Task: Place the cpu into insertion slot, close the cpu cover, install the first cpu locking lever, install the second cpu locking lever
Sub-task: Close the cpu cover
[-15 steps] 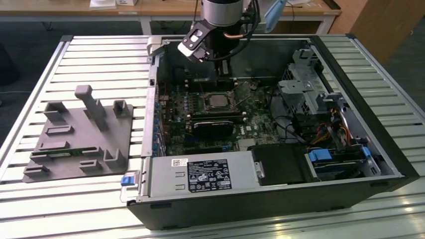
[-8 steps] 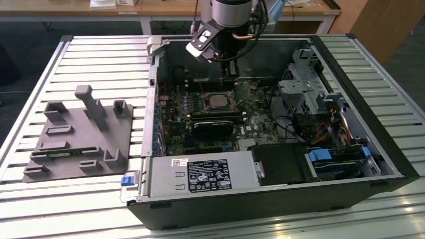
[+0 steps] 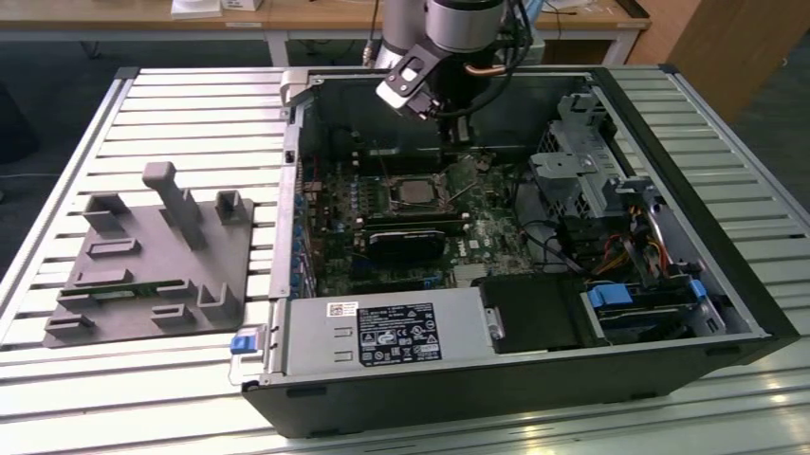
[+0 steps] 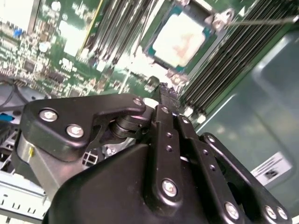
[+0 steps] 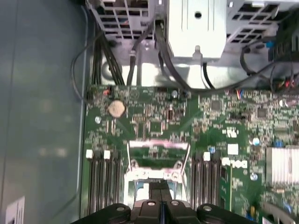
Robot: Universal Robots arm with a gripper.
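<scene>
Judging by how the parts lie, I put the work at the second step, closing the cover. The cpu (image 4: 180,39) lies flat in the insertion slot (image 4: 152,45), silver top up, with nothing over it. The cpu cover (image 5: 157,164) is swung back off the slot, and green board shows through its square opening. I cannot tell whether it stands upright or leans. A thin metal rod, which I take for one locking lever (image 4: 266,20), stands away from the slot unlatched. I cannot tell which of the two levers it is.

The gripper (image 4: 163,88) has its fingers pressed together and carries nothing.

In my judgement, closing the cover calls for a push on the frame's free edge to swing it over the chip. The tips must stay off the chip's top and clear of the lever.

In the exterior view the arm (image 3: 456,24) descends from the far side of the computer case (image 3: 481,398), wrist canted, tool pointing down over the motherboard (image 3: 487,248). The tips hang near the slot, between the banks of memory slots (image 5: 100,186), and touch nothing that I can see.
</scene>
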